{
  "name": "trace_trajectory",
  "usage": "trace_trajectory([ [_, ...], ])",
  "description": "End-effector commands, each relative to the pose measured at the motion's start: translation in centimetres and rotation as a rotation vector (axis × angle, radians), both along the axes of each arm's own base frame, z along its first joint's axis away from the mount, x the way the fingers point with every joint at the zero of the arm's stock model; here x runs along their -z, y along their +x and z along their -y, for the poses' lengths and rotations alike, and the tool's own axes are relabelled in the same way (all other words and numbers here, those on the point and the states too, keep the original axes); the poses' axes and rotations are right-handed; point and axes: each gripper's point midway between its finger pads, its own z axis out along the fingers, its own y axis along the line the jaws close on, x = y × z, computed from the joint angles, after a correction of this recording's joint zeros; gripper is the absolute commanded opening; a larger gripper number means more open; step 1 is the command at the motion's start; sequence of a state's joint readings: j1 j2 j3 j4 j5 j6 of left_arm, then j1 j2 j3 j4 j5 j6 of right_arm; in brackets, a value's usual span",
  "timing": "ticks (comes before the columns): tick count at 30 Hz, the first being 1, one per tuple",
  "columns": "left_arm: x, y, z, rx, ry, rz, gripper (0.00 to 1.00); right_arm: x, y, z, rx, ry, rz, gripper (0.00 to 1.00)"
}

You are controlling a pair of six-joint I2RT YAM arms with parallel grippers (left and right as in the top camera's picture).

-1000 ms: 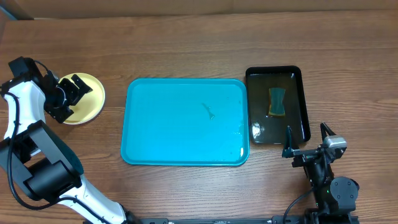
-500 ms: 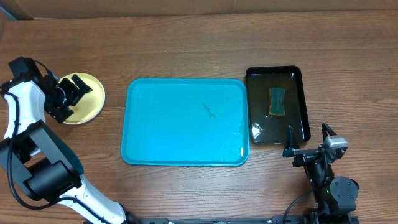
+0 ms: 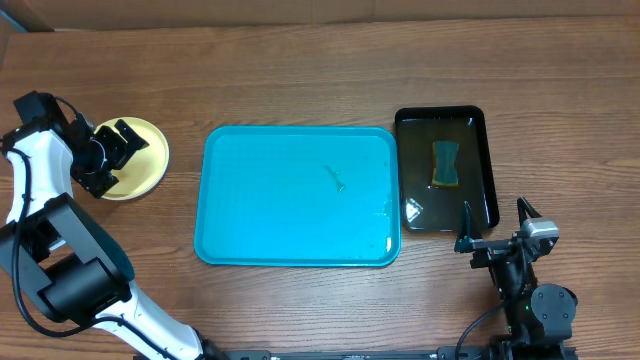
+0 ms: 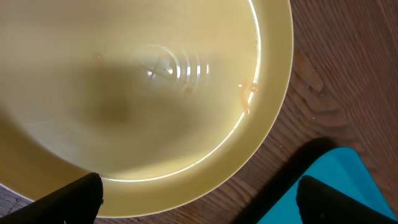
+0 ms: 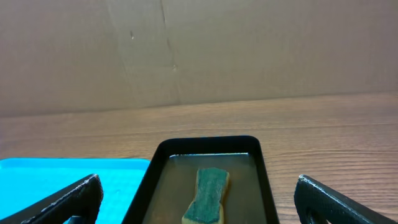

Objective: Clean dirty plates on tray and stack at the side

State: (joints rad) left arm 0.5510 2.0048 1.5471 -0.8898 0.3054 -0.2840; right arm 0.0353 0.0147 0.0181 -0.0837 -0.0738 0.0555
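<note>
A pale yellow-green plate (image 3: 140, 160) lies on the table left of the turquoise tray (image 3: 297, 195), which holds no plates. My left gripper (image 3: 112, 158) hangs open just above that plate; in the left wrist view the plate (image 4: 143, 93) fills the frame, with small orange smears near its right rim. The left fingertips (image 4: 71, 199) stand wide apart with nothing between them. The two white plates are not visible. My right gripper (image 3: 495, 225) is open and empty near the table's front edge, just in front of the black tray.
A black glossy tray (image 3: 446, 168) right of the turquoise tray holds water and a green-topped sponge (image 3: 445, 163); both show in the right wrist view (image 5: 208, 193). A few droplets lie on the turquoise tray. A cardboard wall stands behind the table.
</note>
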Motion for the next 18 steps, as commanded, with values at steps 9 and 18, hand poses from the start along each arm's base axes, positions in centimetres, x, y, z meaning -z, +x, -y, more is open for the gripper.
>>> trace_trajectory([
  [9,-13.5,-0.2,0.7,0.028,0.183,0.283,1.00,0.1,0.0,0.0,0.004,0.004,0.007,1.00],
  [18,-28.2,-4.4,7.3,0.120,0.355,0.632,1.00,0.1,0.0,0.0,0.004,0.004,0.007,1.00],
])
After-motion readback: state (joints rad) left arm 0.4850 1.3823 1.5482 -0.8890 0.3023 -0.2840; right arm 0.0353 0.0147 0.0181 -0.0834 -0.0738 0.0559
